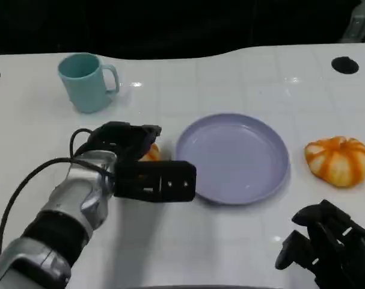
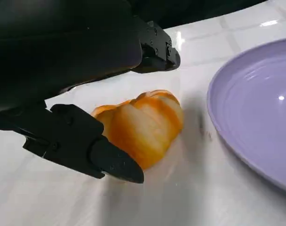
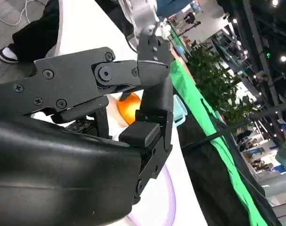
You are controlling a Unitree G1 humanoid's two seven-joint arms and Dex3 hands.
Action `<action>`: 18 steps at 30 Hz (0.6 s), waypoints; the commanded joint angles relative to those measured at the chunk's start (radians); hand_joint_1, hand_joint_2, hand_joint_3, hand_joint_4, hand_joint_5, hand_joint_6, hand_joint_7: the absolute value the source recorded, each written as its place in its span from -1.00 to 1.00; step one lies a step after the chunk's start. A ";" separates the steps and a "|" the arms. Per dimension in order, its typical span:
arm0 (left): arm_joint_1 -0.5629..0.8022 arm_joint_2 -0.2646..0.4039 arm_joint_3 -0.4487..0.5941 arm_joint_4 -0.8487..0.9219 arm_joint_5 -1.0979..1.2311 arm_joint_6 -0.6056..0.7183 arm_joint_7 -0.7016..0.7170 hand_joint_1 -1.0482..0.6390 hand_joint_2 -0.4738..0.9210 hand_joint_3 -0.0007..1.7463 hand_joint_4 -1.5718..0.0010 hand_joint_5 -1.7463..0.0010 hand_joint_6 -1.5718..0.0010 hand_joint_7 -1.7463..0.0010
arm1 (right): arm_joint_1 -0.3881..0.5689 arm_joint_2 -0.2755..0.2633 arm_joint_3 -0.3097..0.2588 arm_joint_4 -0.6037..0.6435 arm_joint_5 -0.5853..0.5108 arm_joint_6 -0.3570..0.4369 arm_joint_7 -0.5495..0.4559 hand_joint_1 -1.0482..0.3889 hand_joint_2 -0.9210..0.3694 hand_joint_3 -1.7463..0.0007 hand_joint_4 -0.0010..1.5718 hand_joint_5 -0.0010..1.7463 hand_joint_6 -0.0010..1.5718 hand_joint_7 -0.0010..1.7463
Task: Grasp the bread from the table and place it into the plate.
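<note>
Left hand (image 1: 136, 161) with fingers spread wide around the bread (image 2: 142, 126) on the table (image 1: 242, 241), not yet closed on it; lavender plate (image 1: 233, 158) just beyond the fingertips. Right hand (image 1: 326, 244) rests curled, holding nothing.

Teal mug (image 1: 86, 81) upright at far left of white table (image 1: 230, 241), black hole (image 1: 344, 65) far right, leafy plant (image 3: 216, 80) beyond

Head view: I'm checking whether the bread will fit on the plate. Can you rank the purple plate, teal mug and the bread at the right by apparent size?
1. Purple plate, clearly largest.
2. Bread at the right and teal mug look alike; the mug stands farther back, so I won't rank them.
</note>
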 commanded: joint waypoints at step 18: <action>-0.164 -0.048 -0.073 0.434 -0.073 -0.117 0.128 -0.14 0.78 -0.98 0.99 0.98 0.80 1.00 | 0.014 -0.018 -0.026 -0.005 0.024 -0.007 0.032 -0.31 -1.00 0.65 -0.27 0.81 -0.25 0.29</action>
